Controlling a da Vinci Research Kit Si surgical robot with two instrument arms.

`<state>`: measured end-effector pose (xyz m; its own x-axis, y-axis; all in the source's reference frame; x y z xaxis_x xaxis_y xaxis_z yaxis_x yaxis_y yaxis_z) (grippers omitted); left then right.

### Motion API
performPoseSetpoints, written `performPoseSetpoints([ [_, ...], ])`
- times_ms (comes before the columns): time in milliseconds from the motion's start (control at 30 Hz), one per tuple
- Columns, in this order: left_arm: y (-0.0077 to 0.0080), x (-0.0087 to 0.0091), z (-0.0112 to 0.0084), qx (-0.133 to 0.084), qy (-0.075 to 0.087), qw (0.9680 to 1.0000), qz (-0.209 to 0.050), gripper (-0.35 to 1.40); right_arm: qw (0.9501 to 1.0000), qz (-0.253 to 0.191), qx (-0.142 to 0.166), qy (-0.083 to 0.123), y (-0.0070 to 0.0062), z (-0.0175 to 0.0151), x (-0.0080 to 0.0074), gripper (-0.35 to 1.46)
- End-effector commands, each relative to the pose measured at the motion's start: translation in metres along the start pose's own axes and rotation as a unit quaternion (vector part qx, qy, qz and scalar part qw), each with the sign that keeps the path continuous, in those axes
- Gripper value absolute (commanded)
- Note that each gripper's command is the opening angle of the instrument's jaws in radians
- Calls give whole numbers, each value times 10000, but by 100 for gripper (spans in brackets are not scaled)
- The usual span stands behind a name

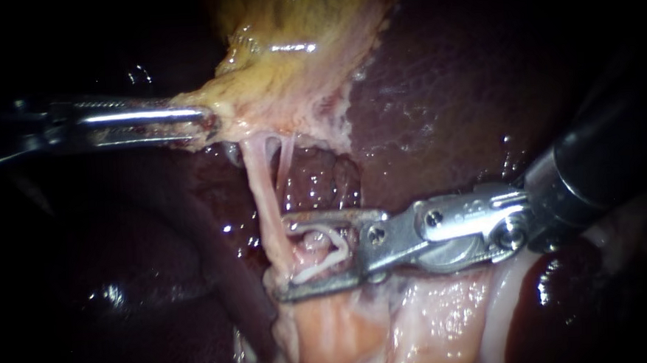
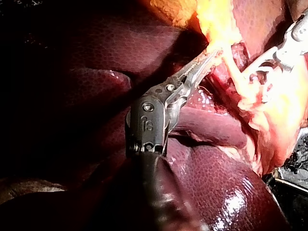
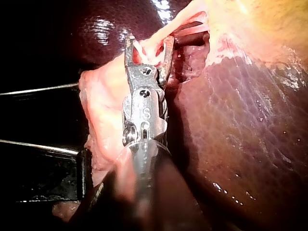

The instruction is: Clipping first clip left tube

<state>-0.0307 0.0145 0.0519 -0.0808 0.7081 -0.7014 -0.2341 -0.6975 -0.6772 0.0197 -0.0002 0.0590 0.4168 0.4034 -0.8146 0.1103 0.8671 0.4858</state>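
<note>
My left instrument (image 1: pixel 201 125) comes in from the left, its jaws shut on the yellow-pink edge of the gallbladder (image 1: pixel 295 65), holding it taut. Two tubes hang from that edge: the thicker left tube (image 1: pixel 263 192) and a thinner right tube (image 1: pixel 285 157). My right instrument (image 1: pixel 285 259) enters from the right, its jaws spread wide around a white clip (image 1: pixel 326 251). The jaw tips reach the left tube low down. In the right wrist view the jaws (image 3: pixel 149 48) straddle the pale tube (image 3: pixel 155 42). The left wrist view shows my left instrument (image 2: pixel 208 61) gripping the yellow tissue.
Dark red liver (image 1: pixel 466 85) lies behind and to the right of the tubes. Pale pink tissue (image 1: pixel 390 326) sits below my right instrument's jaws. A dark lobe (image 1: pixel 121 273) fills the lower left.
</note>
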Motion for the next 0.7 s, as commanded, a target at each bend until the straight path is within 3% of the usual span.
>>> performPoseSetpoints([
  [33,0,0,0,1,-1,10000,-1,-35,10000,-2,4,0,0,0,0,50],
  [267,0,0,-1,-2,-2,10000,-1,-35,10000,4,47,8,0,-11,0,50],
  [700,-2,0,-1,9,-1,10000,-1,-35,10000,59,-69,8,11,-67,-4,50],
])
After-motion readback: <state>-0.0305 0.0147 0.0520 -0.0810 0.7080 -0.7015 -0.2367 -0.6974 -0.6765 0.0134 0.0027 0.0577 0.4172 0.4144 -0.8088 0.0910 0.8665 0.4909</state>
